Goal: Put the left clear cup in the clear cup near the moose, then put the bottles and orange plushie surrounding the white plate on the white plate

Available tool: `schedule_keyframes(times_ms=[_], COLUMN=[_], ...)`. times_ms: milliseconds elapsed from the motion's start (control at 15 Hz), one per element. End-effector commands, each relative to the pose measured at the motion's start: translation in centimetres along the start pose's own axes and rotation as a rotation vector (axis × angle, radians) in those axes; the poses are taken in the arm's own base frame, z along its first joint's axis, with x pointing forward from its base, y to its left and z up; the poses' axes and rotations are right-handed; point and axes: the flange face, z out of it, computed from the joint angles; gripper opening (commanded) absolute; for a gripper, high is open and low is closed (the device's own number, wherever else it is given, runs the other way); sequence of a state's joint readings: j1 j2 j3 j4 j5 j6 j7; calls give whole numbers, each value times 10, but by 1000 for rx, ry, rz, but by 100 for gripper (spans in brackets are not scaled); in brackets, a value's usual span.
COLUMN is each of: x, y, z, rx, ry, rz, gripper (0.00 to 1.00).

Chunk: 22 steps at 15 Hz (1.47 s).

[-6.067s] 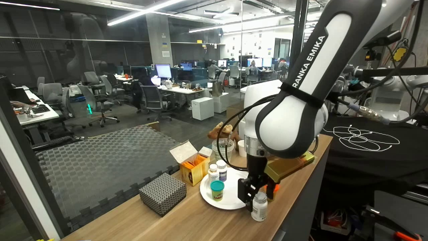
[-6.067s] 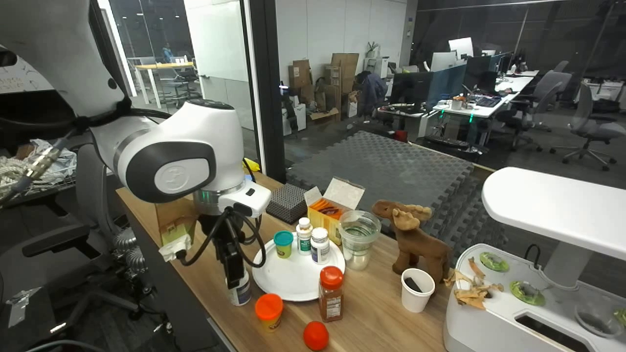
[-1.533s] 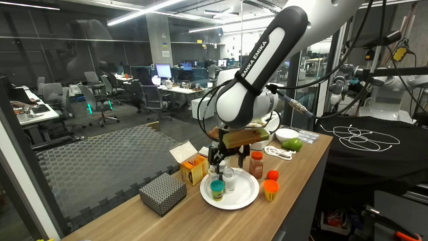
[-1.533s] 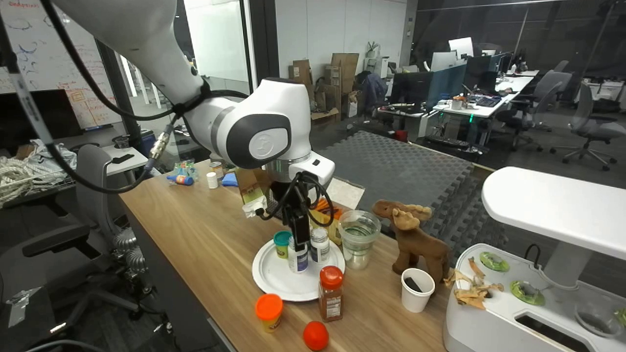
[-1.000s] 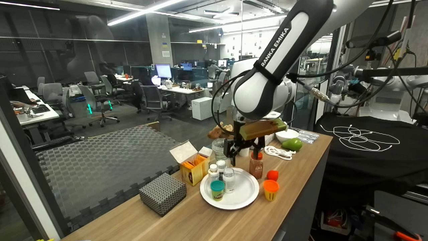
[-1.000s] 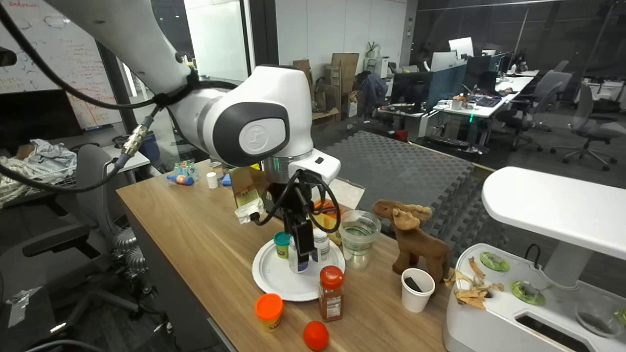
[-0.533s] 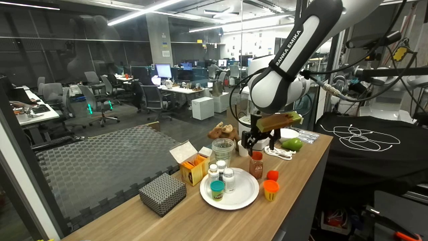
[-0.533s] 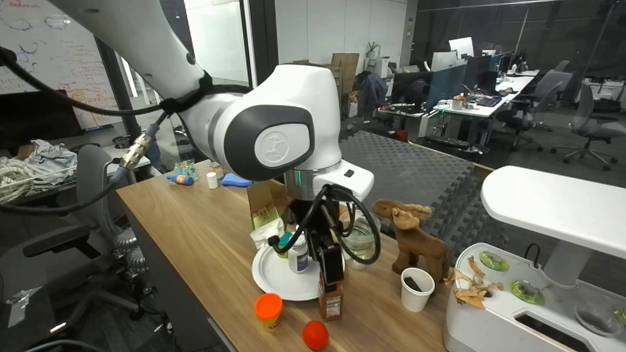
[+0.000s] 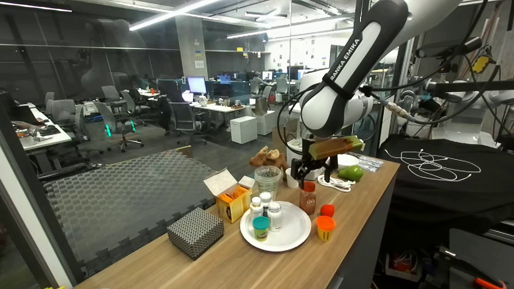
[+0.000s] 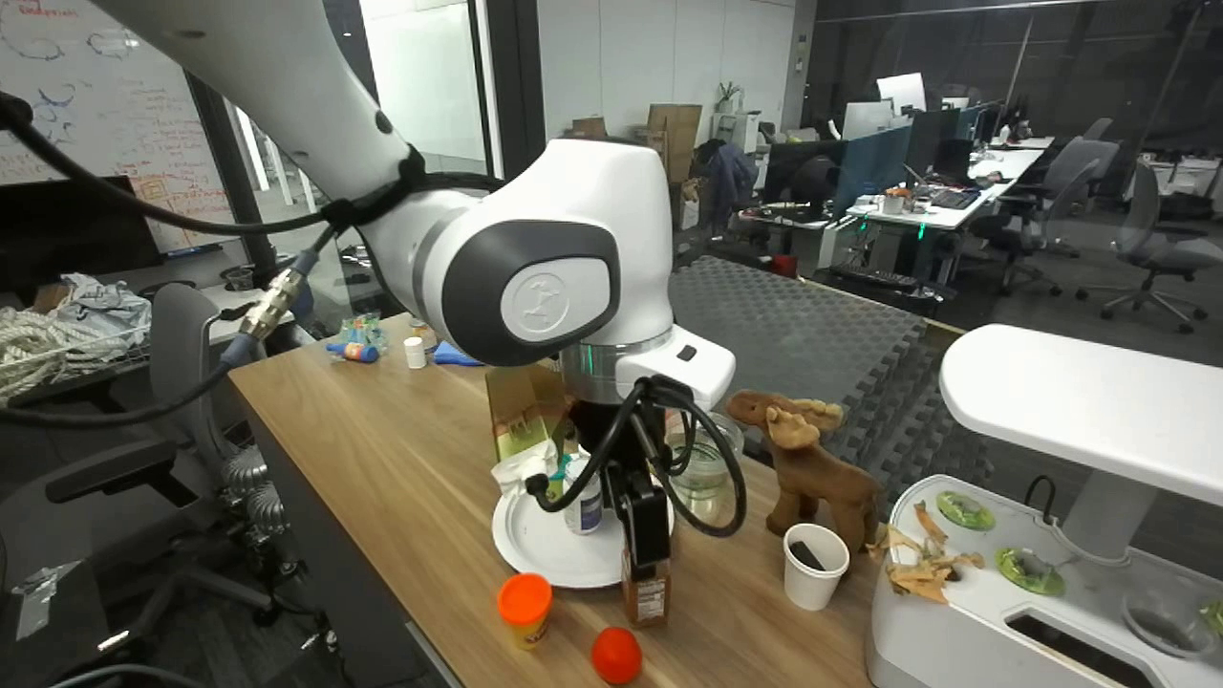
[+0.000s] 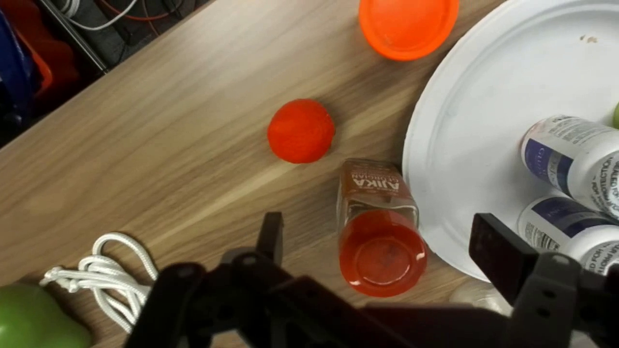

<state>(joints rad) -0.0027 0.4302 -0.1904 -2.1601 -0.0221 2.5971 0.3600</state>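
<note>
Fingers (image 11: 503, 258) apart, I've moved from a white bottle (image 9: 275, 216) toward the red-capped jar (image 11: 379, 229) at the plate's (image 11: 476, 130) wrist-view eight o'clock.

Fingers (image 9: 297, 170) parted near red-lidded jar (image 9: 308, 202), bottles (image 9: 275, 218) on white plate (image 9: 288, 240), plush moose (image 9: 270, 157) beyond

In the wrist view, the white plate (image 11: 449, 145) is cut off by the right edge, the orange-lidded tub (image 11: 408, 26) by the top edge, a green object (image 11: 36, 319) at lower left. In an exterior view, the top of the spice jar (image 10: 647, 602) is mostly hidden by the fingers (image 10: 650, 530); the clear cup (image 10: 703, 470) is partly blocked by the arm (image 10: 535, 296). White planter (image 10: 912, 631) cropped at lower right.
</note>
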Motion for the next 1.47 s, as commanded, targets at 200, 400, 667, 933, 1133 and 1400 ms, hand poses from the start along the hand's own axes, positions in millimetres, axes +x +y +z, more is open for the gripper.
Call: schedule_keyframes(times_ms=[200,400,667,933,1133,1400], x=[10,16,22,21,16,4], y=[-10,-8,-4,1,2,-2], z=[10,19,25,21,16,-5], rx=[49,51,55,45,39,15], ry=[-24,-27,-27,-17,-8,15], rz=[21,44,70,77,72,59], gripper=[100,100,58,26,28,26])
